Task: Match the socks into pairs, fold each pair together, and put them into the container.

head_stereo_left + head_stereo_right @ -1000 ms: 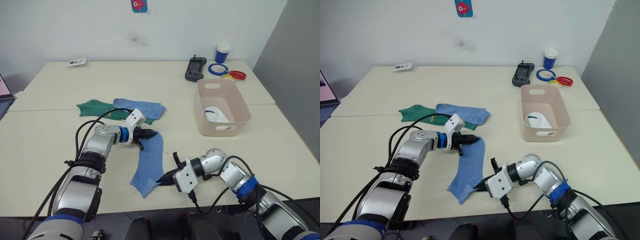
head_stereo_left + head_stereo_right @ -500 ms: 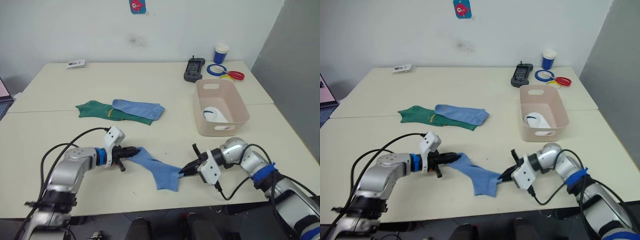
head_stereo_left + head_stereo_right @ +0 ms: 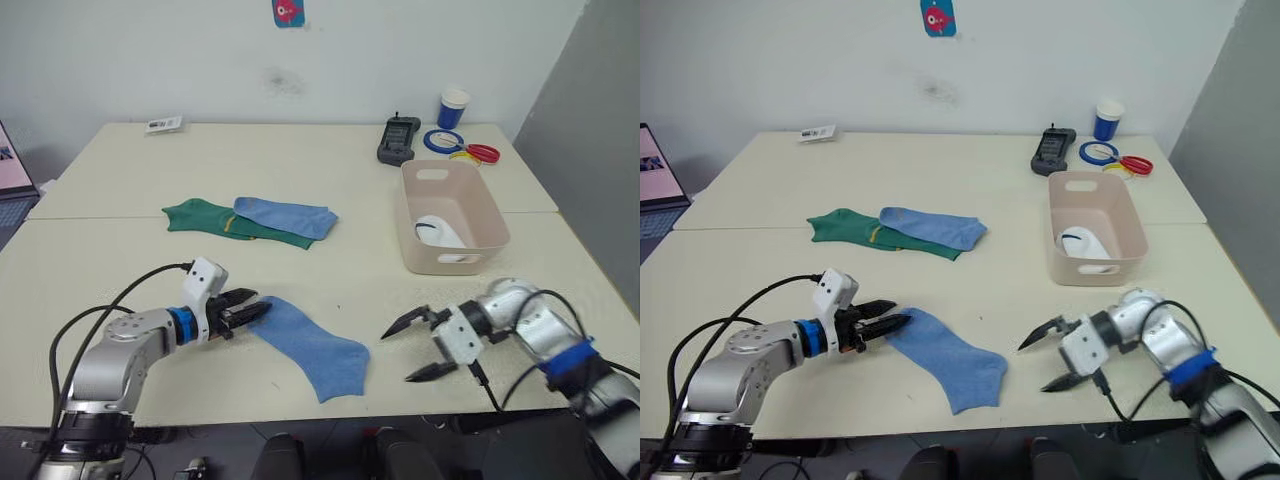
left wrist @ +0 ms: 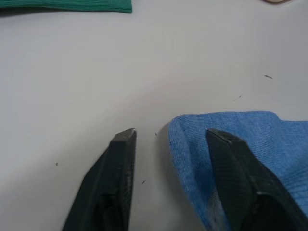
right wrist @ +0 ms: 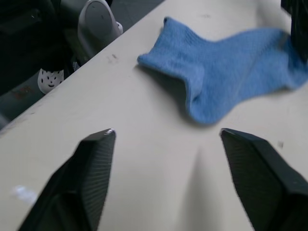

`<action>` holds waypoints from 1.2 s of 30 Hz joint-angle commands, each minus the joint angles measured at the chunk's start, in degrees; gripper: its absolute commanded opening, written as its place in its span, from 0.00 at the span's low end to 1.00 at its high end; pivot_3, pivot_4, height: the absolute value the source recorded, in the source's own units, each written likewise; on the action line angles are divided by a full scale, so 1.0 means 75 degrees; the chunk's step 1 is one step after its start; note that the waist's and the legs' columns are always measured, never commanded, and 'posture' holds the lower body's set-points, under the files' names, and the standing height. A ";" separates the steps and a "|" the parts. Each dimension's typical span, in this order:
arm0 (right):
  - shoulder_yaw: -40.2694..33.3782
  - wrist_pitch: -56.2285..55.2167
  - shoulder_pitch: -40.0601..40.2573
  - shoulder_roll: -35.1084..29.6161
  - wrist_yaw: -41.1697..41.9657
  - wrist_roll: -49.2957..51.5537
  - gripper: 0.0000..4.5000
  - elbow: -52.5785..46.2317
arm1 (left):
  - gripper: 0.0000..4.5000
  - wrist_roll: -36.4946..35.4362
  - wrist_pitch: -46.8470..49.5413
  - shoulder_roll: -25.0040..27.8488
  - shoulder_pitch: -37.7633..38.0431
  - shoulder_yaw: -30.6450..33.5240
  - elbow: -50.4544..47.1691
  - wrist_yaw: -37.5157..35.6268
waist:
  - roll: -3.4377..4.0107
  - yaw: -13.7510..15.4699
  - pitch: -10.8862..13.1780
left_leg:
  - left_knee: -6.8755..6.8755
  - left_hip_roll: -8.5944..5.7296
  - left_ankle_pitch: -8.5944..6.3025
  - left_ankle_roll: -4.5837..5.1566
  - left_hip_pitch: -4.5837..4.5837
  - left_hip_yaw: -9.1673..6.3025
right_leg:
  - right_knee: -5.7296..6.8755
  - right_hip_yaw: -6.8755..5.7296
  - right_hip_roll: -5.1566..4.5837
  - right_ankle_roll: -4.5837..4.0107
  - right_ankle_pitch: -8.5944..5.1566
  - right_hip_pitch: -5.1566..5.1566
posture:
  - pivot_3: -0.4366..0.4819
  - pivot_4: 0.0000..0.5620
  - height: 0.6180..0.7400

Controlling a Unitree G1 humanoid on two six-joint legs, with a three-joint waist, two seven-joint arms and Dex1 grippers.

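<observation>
A light blue sock point(image 3: 312, 345) lies flat near the table's front edge. My left gripper point(image 3: 246, 308) is open at the sock's left end; in the left wrist view that end point(image 4: 240, 137) lies between the fingers and against one fingertip point(image 4: 219, 139). My right gripper point(image 3: 410, 350) is wide open just right of the sock's other end point(image 5: 226, 72), apart from it. Farther back lie a dark green sock point(image 3: 198, 216) and a second light blue sock point(image 3: 290, 216), overlapping. The pink-beige container point(image 3: 404, 205) at the right holds a white sock point(image 3: 440, 232).
Behind the container are a black handset point(image 3: 397, 138), a blue tape ring point(image 3: 438, 140), red-handled scissors, a yellow ring point(image 3: 476, 152) and a blue paper cup point(image 3: 453, 106). A small card point(image 3: 165, 124) lies at the far left. A laptop point(image 3: 654, 178) stands off the table's left side.
Both grippers turned the blue sock crosswise near the front edge, stretched it sideways, and have opened. The sock now rests flat on the table and the right gripper has drawn back from it.
</observation>
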 commanded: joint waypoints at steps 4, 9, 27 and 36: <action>-0.1271 0.9444 0.0987 -0.0855 -0.3864 0.5456 0.91 -0.3803 | 0.57 0.0167 -0.0797 0.0600 -0.1270 -0.0476 0.1084 -0.1302 | 0.0001 -0.0005 0.0000 | -0.0003 0.0005 0.0001 -0.0002 0.0005 -0.0011 | 0.0007 0.0001 0.0004 -0.0002 -0.0006 -0.0003 | 0.48 0.27 1.00; -0.1921 1.2223 0.0890 -0.0199 -0.6545 0.7939 0.91 -0.4073 | 0.57 0.0685 -0.1318 0.0697 -0.2097 -0.1283 0.2040 -0.2042 | -0.0003 -0.0008 -0.0002 | -0.0004 -0.0010 -0.0001 0.0000 -0.0001 -0.0003 | -0.0005 0.0009 0.0007 0.0017 -0.0017 -0.0001 | 0.48 0.27 1.00; -0.2304 1.3598 0.0181 0.2312 -1.0249 0.9154 0.48 -0.2283 | 0.10 0.1191 -0.1749 0.0587 -0.2418 -0.1791 0.2710 -0.2678 | -0.0011 -0.0021 -0.0007 | 0.0002 -0.0002 -0.0003 0.0005 -0.0053 0.0004 | -0.0004 0.0007 0.0075 0.0026 -0.0014 -0.0048 | 0.48 0.27 1.00; -0.2474 1.3861 -0.0210 0.2264 -0.9514 0.8695 0.00 -0.2207 | 0.00 0.0684 -0.0953 0.0493 -0.1533 -0.1124 0.1661 -0.1828 | -0.0011 -0.0114 -0.0007 | -0.0001 0.0005 -0.0003 0.0005 -0.0054 0.0002 | -0.0003 0.0008 0.0079 0.0026 -0.0014 -0.0051 | 0.48 0.27 1.00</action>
